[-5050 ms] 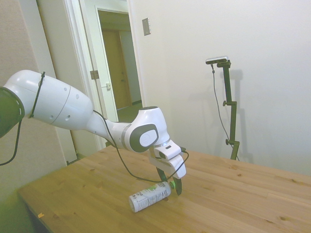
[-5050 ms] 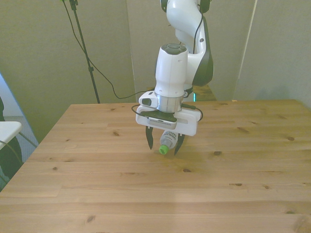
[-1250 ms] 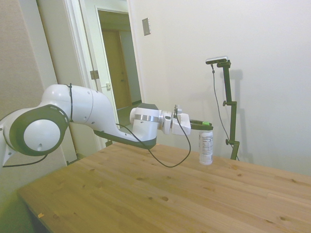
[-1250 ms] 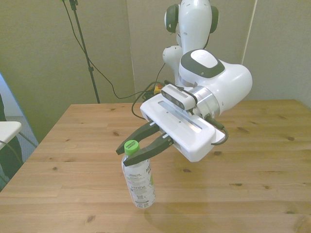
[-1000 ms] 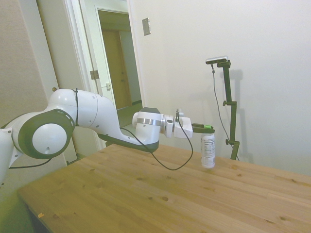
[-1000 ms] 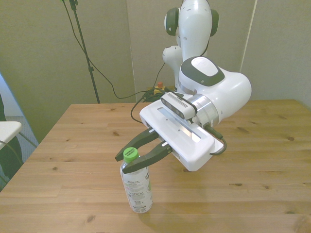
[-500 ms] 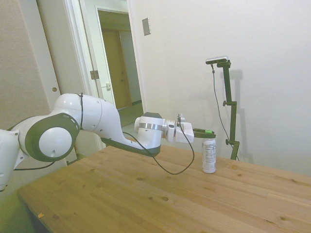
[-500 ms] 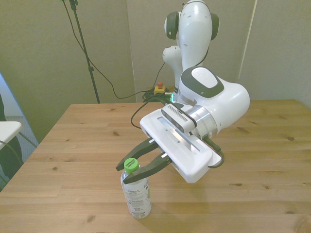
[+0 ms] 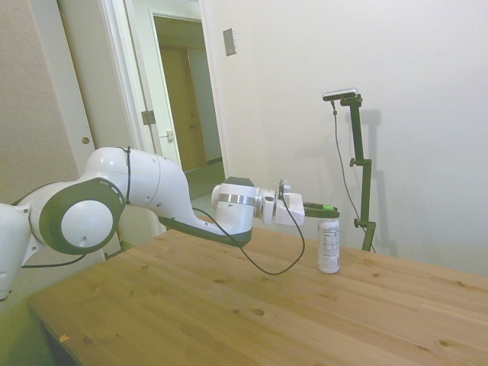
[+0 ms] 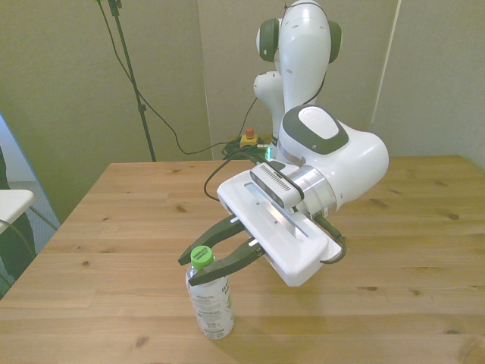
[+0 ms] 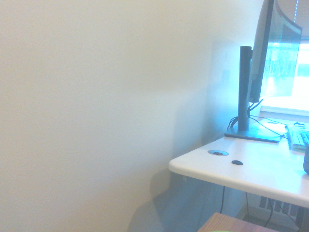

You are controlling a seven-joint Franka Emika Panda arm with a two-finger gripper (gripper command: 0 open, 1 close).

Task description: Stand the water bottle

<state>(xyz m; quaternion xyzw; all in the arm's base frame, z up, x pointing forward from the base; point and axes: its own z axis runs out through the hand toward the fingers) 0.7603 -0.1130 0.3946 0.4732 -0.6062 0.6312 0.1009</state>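
The water bottle [image 9: 329,248] stands upright on the wooden table [image 9: 191,305], far from the arm's base. It is clear plastic with a white printed label and a bright green cap [image 10: 200,255]. In the front view the water bottle [image 10: 209,307] is near the table's front edge, left of the middle, and its base seems to rest on the wood. My gripper [image 10: 195,270] reaches out level and is shut on the bottle's neck just under the cap, one dark finger on each side. From the side, my gripper [image 9: 329,210] sits at the top of the bottle.
The wooden table [image 10: 394,250] stretches wide to the front view's right of the bottle. A red button [image 10: 246,137] sits behind the table's far edge. The wrist view shows only a pale wall, a white desk [image 11: 241,169] with a monitor [image 11: 270,63], and a table corner [image 11: 236,224].
The bottle was lifted from lying on its side and turned upright. Then it came down from a little above the table onto the wood, still held at the neck.
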